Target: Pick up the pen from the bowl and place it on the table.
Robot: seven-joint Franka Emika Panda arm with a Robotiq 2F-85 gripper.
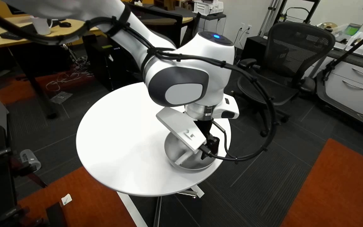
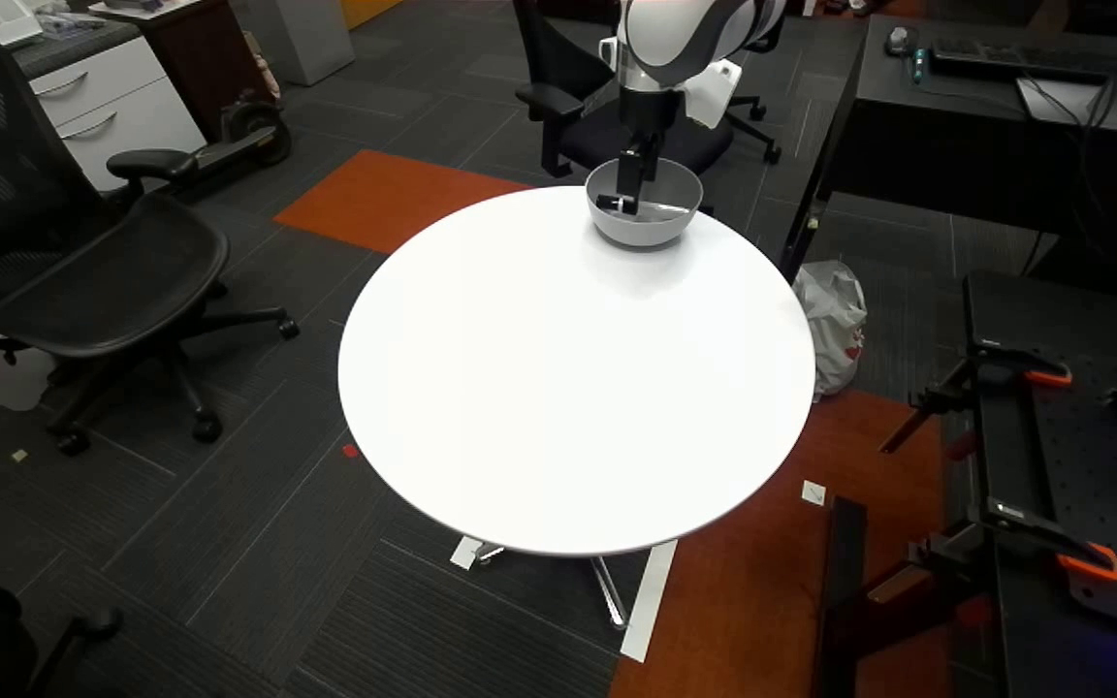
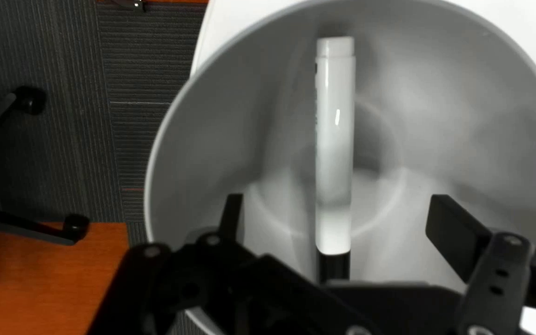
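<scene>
1. Closest in the wrist view, the black tool [image 3: 337, 216] stands spread astride a pen [image 3: 334, 149].
2. Glossy white with a black end, the pen lies inside a gray bowl [image 3: 463, 93], its side markings illegible.
3. Beneath, a round white counter [image 2: 558, 388].

The white and dark-grey jointed robot arm [image 1: 214, 78] slants down to its silver-ringed wrist [image 1: 198, 112], below which the black two-fingered gripper [image 3: 338, 223] points downward, its fingers [image 3: 456, 232] spread well apart.
</scene>
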